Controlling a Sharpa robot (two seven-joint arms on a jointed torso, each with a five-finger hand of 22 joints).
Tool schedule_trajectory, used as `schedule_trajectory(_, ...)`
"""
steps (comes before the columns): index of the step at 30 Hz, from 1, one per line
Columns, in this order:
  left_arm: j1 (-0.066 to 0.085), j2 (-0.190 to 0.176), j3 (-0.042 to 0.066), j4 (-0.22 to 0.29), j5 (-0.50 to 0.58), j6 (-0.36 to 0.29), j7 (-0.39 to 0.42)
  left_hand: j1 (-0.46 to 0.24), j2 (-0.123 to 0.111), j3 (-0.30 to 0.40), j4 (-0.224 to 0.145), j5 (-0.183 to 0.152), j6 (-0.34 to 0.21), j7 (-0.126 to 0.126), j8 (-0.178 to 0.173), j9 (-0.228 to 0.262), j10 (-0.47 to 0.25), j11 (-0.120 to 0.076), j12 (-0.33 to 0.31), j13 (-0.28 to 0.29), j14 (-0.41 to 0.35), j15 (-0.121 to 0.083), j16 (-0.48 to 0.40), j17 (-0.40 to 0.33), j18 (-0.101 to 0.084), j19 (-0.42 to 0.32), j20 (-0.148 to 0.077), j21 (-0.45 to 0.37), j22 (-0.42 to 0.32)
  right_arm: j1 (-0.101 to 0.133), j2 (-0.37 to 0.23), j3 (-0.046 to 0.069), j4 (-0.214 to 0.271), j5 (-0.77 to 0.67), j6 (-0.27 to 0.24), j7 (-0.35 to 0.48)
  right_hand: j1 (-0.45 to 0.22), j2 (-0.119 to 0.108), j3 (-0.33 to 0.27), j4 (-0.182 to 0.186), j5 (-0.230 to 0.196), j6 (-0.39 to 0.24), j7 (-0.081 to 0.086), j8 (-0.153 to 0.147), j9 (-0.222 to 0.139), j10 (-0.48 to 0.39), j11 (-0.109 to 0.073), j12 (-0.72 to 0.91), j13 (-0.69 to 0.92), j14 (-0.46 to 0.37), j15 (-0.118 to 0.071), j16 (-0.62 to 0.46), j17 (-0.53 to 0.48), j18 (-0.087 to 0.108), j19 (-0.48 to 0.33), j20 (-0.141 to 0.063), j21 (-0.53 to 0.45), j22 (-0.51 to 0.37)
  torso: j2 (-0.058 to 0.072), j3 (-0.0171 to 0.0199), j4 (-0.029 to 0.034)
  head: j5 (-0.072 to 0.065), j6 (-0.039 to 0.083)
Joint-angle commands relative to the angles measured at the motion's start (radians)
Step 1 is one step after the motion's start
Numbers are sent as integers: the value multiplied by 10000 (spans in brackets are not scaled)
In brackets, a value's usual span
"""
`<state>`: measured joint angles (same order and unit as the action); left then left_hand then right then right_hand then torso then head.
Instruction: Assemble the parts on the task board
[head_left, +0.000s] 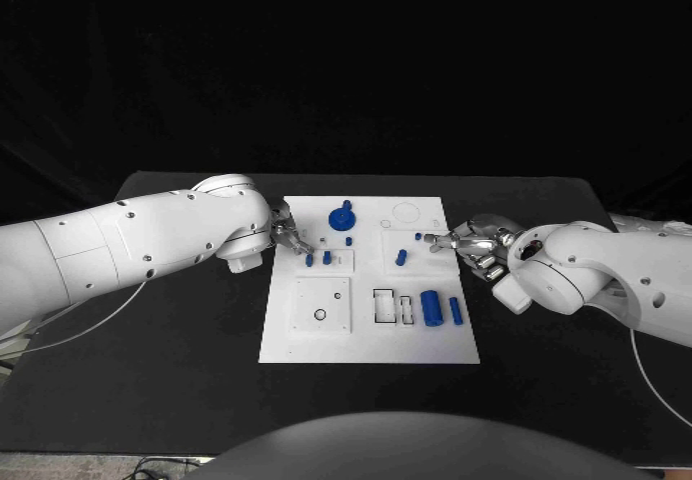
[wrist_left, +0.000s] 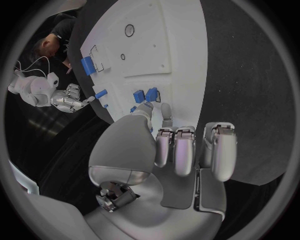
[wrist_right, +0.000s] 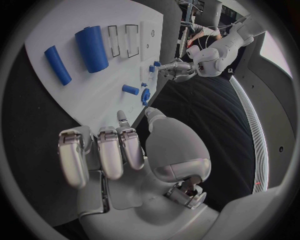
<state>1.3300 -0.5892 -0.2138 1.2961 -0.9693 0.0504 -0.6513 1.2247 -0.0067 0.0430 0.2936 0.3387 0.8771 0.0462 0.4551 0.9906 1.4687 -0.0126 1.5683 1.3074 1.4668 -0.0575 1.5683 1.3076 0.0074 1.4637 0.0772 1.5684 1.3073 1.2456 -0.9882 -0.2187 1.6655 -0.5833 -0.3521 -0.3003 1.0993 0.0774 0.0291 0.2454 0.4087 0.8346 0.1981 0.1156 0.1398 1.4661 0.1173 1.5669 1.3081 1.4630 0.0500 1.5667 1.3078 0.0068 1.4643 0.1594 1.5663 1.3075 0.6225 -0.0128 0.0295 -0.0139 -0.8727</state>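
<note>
we see the white board (head_left: 368, 345) mid-table with blue parts (head_left: 431, 308) on it. our left hand (head_left: 284, 238) and right hand (head_left: 464, 242) rest at its edges; whether either grips anything, we cannot tell.

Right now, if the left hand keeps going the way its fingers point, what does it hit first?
Probably the two small blue pegs standing on the white task board, just ahead of the left hand and its fingers. Height above them is unclear.

Task board (head_left: 289, 345) lies mid-table, left hand (head_left: 287, 238) at its left edge, right hand (head_left: 469, 243) opposite
</note>
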Motion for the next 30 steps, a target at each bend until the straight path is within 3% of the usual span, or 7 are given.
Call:
schedule_trajectory(1,4,17,5,38,61,130,80,22,5,-65,-13,-41,-6,7,56,-13,1021,6,25,2634,1040,-1,25,2632,-74,1071,-50,24,2635,-9,13,-1,2,-81,77,18,77,-16,-57,-3,31,-66,-6,52,6,1047,60,39,2627,1078,69,41,2630,-68,1065,54,45,2633,2,-3,6,-11,1)
schedule_trajectory(30,4,-38,4,71,68,288,-21,97,27,-55,-26,-38,-6,-7,61,-14,1021,-4,25,2634,1040,-3,25,2632,-74,1071,-51,24,2635,-14,16,-1,1,-81,66,35,101,-6,-68,-9,38,-68,-2,67,7,1047,63,39,2627,1078,73,41,2630,-68,1065,58,45,2633,0,-1,-4,18,1)
